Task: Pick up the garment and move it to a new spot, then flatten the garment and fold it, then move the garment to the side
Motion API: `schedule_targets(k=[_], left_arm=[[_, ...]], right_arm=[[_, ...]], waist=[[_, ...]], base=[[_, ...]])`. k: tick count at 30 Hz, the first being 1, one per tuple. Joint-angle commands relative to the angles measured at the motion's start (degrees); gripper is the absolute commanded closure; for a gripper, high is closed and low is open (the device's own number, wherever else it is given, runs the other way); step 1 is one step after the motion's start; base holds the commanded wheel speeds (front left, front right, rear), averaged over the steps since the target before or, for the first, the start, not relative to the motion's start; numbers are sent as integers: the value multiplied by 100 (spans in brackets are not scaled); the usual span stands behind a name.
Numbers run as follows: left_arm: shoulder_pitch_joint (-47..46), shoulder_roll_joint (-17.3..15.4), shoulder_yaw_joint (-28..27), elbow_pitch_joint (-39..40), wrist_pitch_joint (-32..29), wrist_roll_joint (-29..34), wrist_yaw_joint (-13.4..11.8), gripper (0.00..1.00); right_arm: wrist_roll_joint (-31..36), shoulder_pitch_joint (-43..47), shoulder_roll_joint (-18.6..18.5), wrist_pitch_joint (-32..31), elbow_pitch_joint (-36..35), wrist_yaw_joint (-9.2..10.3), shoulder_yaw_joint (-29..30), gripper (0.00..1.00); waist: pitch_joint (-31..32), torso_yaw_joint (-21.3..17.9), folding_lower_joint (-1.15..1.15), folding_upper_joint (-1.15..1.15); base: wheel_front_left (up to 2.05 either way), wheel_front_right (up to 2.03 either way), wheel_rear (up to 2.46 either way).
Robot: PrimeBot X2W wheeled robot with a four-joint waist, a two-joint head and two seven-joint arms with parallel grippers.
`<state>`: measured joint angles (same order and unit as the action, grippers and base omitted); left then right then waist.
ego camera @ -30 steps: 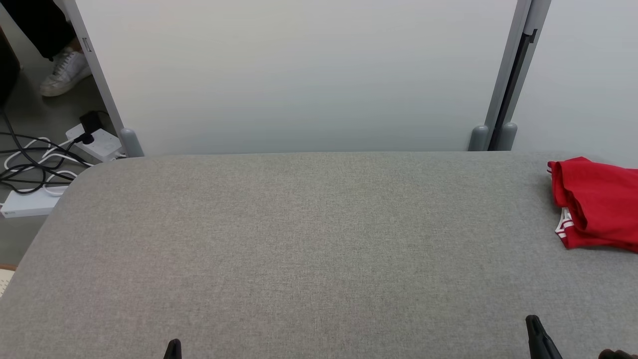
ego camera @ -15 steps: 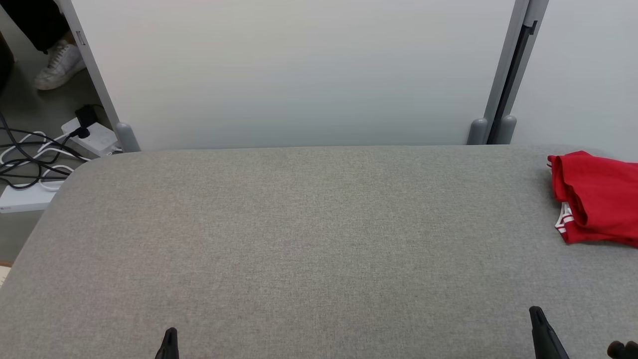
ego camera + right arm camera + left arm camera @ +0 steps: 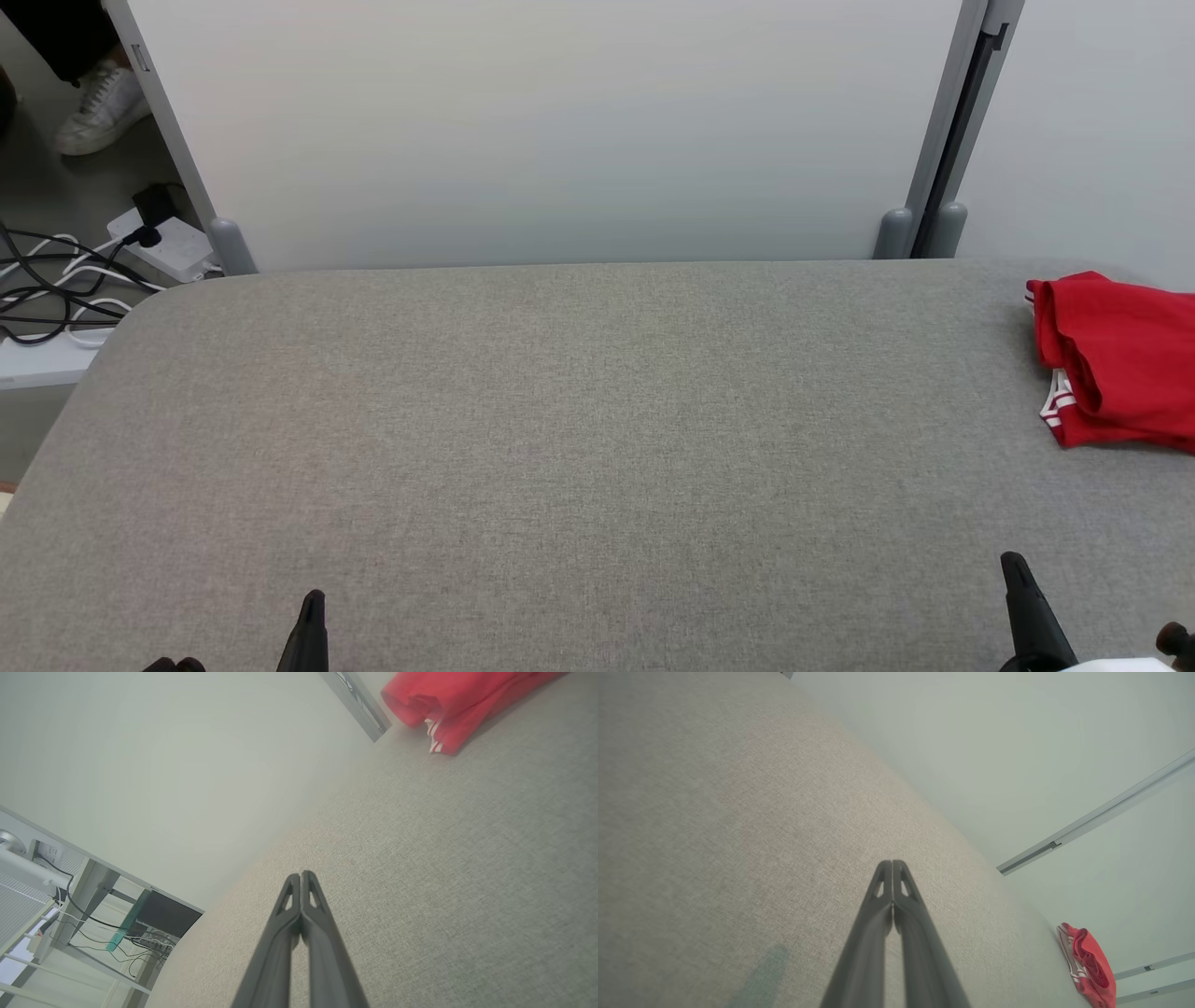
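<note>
Our left hand [image 3: 313, 602], 2 long dark fingers pressed together with nothing between them, points forward over the near left part of the wide grey fabric-covered bench [image 3: 579, 420]. In the left wrist view its tips [image 3: 893, 863] meet along their length. Our right hand [image 3: 1013, 563] is closed on nothing too, at the near right, and we see its tips [image 3: 301, 875] touching in the right wrist view. The folded red cloth garment with white trim stripes [image 3: 1120, 359] lies on the bench at its far right, near the back edge, well apart from both hands and nearer the right one. Behind the bench stands a pale flat partition panel [image 3: 560, 131]. On the floor at the far left we see a white power strip [image 3: 168, 247], tangled black and white cables [image 3: 56, 299] and a person's white shoe [image 3: 98, 107].
</note>
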<state>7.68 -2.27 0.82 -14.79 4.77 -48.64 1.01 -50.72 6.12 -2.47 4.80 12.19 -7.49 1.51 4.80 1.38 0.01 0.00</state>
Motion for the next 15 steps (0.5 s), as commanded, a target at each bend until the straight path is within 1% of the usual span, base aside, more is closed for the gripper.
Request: schedule_targets(k=[1,7,15], left_arm=[[-335,-31,-133,139,-18,-132,69,100],[-447,-34,-197,131,-136,-582,131,100],[-559,-38,-261,125,-254,-1031,192,100]], right_arm=[[-140,-280,-74,-33,-102,-1,-14,100],[-569,-381,-72,-149,-71,-1,39,100],[-995,-482,-70,-264,-41,-1,93,100]], waist=[[-6,-2,-1,0],[-58,-17,-1,0],[-111,-31,-1,0]], base=[[0,0,0],[0,0,0],[0,0,0]])
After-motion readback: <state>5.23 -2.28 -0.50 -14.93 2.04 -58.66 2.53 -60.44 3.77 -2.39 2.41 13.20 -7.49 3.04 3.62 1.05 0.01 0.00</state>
